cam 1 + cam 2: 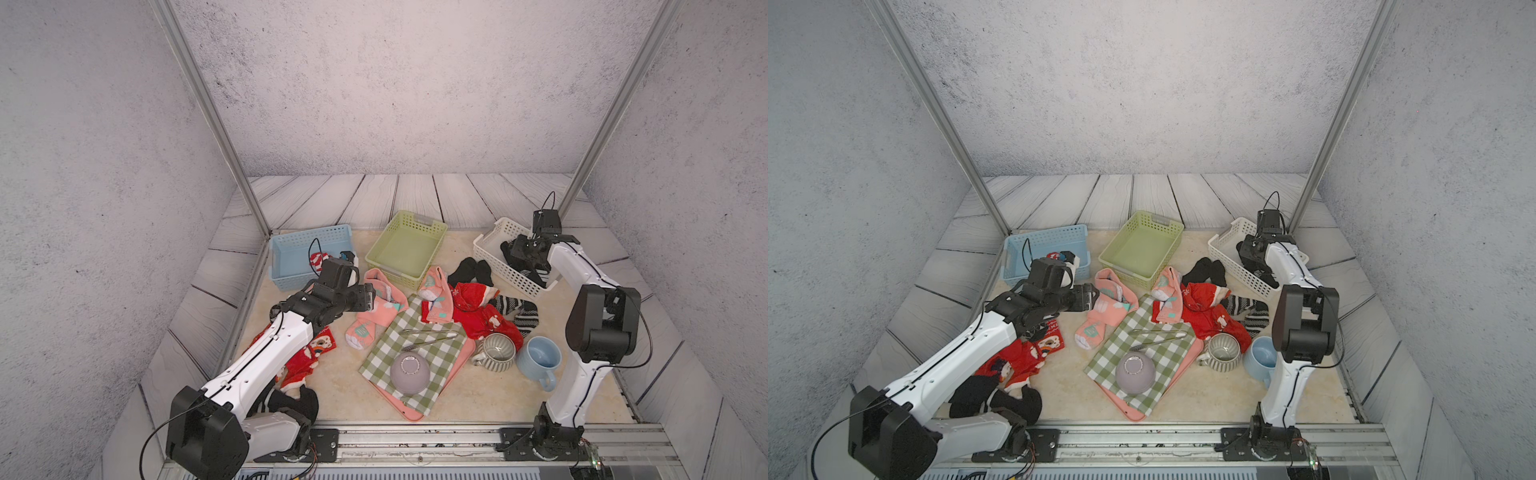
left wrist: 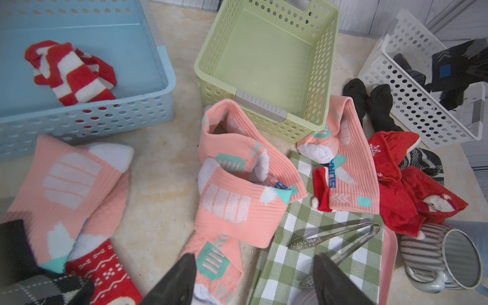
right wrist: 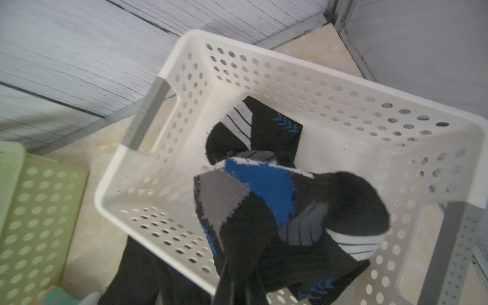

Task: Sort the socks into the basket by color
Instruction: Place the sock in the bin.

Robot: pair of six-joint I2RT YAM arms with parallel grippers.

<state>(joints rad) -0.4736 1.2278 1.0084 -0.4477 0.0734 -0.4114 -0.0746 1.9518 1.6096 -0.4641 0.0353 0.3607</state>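
One striped sock [image 2: 71,74], blue basket [image 2: 165,79]; right fingers [image 1: 515,254] clamp black sock [image 3: 277,211]; left fingers [image 2: 179,280] apart.

Both top views are looking steeply down from high above, taking in the whole beige marbled tabletop [image 1: 345,395], with the pale green perforated plastic basket [image 1: 405,249] [image 1: 1142,247] lying towards its far edge. The left wrist camera is hovering close in front of that basket [image 2: 266,60], facing it. The right wrist camera is peering down, very near, into the white perforated plastic basket [image 3: 290,87] just beside it, catching the green one's corner [image 3: 39,211]. All four views are sharing these two baskets.
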